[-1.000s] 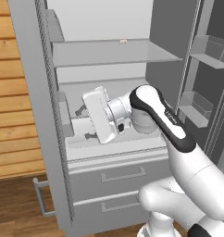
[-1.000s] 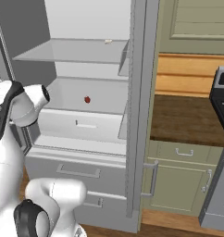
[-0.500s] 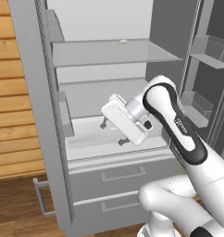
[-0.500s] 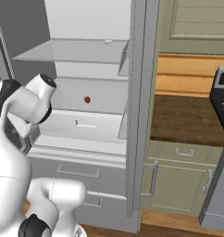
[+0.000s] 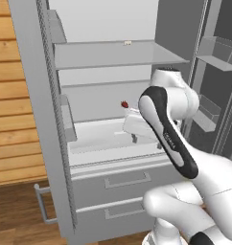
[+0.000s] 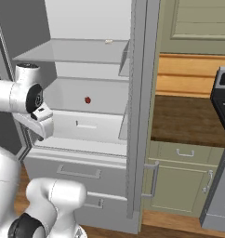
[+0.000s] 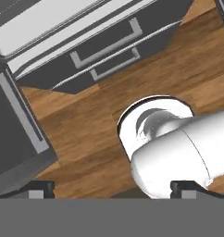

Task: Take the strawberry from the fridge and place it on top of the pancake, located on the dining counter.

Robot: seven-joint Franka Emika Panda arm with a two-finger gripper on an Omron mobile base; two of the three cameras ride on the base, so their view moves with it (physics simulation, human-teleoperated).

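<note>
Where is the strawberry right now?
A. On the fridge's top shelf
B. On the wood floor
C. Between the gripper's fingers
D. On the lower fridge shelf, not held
D: the strawberry sits alone on the lower shelf of the fridge, clear of the gripper.

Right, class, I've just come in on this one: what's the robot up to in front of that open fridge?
The robot arm is pulling back out of the open fridge, where the strawberry lies on the middle shelf, untouched. A small pale item lies on the shelf above. The gripper is open and holds nothing; in the hand view it points down at the wood floor and the fridge's lower drawers, so it is not yet lined up with the berry.
</note>
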